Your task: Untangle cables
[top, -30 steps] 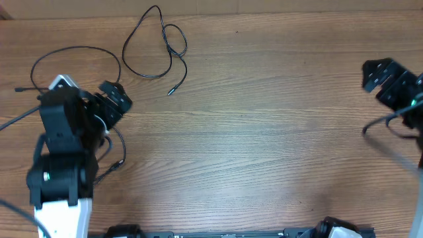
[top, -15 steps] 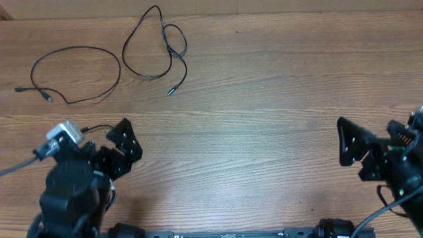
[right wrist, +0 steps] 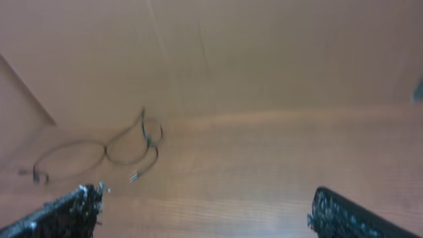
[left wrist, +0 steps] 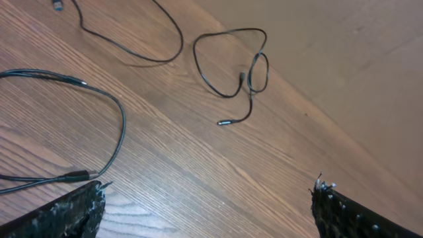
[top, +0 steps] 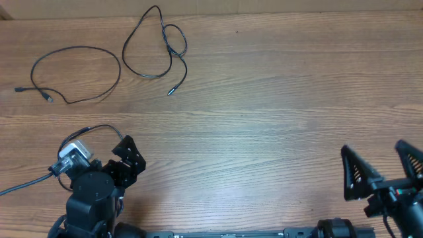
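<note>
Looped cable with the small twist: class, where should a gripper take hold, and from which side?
Take the free tail just behind the plug, coming straight down from above. That stretch of the looped cable lies flat and single on the table, apart from the twist, so likely only one strand gets pinched.

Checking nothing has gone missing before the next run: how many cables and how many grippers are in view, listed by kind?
Thin black cables: 3, a wide loop, one crossed over itself and one by the left gripper
Grippers: 2, left gripper and right gripper, both open and empty
Total: 5
</note>
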`<action>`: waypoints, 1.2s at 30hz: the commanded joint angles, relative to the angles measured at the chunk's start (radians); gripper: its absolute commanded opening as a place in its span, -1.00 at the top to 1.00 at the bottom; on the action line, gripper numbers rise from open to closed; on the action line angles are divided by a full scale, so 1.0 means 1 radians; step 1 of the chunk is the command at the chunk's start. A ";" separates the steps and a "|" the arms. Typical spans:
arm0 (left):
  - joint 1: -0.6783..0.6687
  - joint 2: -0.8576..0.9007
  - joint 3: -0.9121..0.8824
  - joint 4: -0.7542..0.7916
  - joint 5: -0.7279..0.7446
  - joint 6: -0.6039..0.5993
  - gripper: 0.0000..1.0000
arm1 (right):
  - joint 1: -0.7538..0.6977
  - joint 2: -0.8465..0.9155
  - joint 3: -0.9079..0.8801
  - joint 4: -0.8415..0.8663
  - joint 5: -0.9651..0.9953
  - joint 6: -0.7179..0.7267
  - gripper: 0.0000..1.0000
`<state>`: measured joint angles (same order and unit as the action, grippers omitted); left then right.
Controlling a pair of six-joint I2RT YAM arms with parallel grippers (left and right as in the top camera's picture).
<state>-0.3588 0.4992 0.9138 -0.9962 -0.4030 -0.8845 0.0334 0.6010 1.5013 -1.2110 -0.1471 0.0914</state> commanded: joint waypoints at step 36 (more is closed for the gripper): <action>-0.005 -0.008 -0.014 -0.055 -0.042 -0.013 -0.99 | 0.005 -0.040 -0.329 0.484 0.069 -0.015 -1.00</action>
<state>-0.3588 0.4992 0.9073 -1.0515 -0.4240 -0.8856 0.0338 0.6010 1.2778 -0.7788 -0.1062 0.0803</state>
